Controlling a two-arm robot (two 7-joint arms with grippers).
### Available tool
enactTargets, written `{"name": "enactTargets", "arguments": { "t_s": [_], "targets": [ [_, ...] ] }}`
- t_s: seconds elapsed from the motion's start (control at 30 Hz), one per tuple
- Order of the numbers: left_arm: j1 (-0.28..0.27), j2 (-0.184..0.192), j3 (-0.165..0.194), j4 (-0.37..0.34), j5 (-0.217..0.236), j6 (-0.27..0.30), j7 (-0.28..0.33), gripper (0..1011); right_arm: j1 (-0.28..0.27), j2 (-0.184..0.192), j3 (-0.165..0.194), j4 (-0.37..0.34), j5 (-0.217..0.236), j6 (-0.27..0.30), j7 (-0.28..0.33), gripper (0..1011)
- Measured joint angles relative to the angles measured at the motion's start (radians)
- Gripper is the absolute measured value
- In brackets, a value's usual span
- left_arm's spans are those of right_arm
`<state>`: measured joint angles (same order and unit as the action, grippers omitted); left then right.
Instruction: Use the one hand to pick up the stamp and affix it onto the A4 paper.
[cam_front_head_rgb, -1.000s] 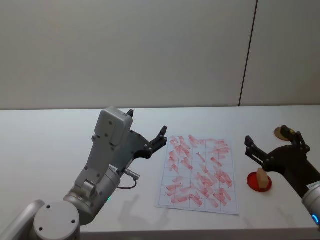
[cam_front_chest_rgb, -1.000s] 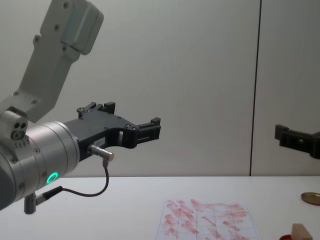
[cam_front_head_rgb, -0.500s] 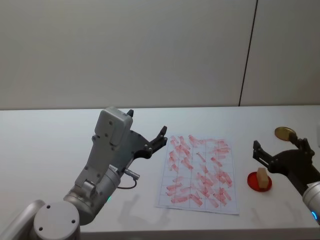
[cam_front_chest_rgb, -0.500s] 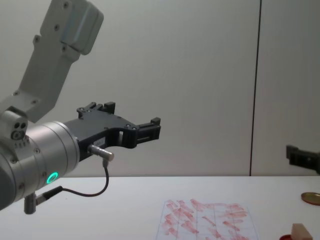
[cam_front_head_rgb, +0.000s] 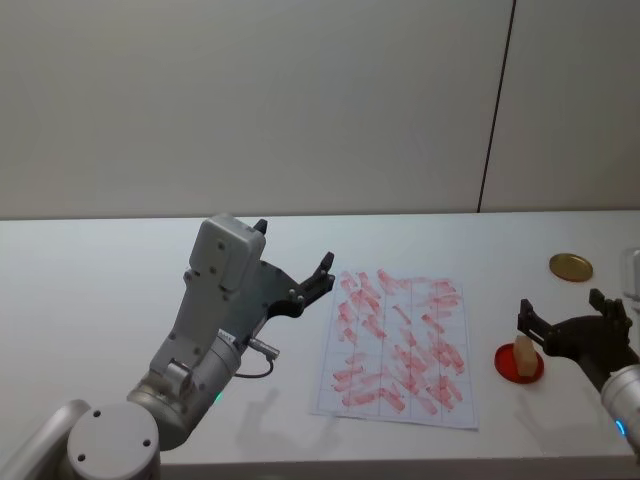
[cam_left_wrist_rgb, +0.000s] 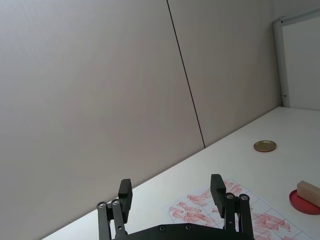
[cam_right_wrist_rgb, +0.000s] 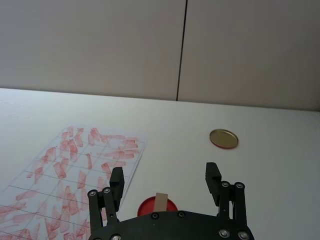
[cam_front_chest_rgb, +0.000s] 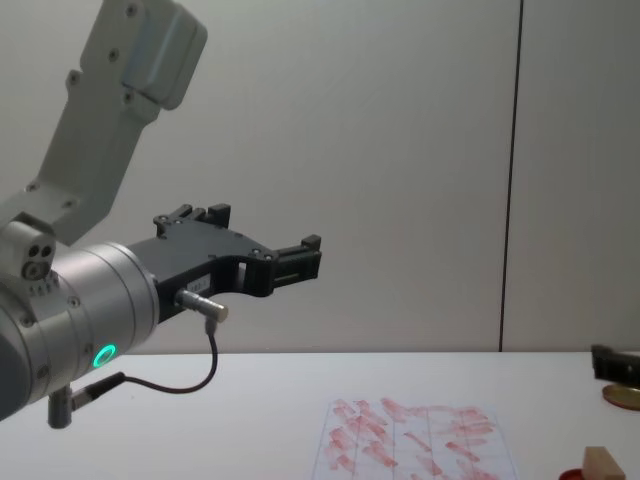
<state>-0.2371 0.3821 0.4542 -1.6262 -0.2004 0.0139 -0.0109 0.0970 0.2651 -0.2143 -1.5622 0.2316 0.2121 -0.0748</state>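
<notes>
even, soft indoor light; faint shadows

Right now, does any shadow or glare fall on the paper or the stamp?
Head view: the A4 paper is evenly lit, no glare; the left arm casts a faint shadow on the table left of it. Right wrist view: the stamp on the red disc, near the open right gripper, shows no glare.
</notes>
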Motion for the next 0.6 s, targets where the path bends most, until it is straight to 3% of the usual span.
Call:
{"name": "enactTargets", "arguments": {
  "t_s": [0.6],
  "targets": [
    [0.0,0.0,0.0,0.0,0.0,0.0,0.0,993,0.077,-0.054,0.0,0.161,0.021,0.043,-0.05,1001]
  ]
}}
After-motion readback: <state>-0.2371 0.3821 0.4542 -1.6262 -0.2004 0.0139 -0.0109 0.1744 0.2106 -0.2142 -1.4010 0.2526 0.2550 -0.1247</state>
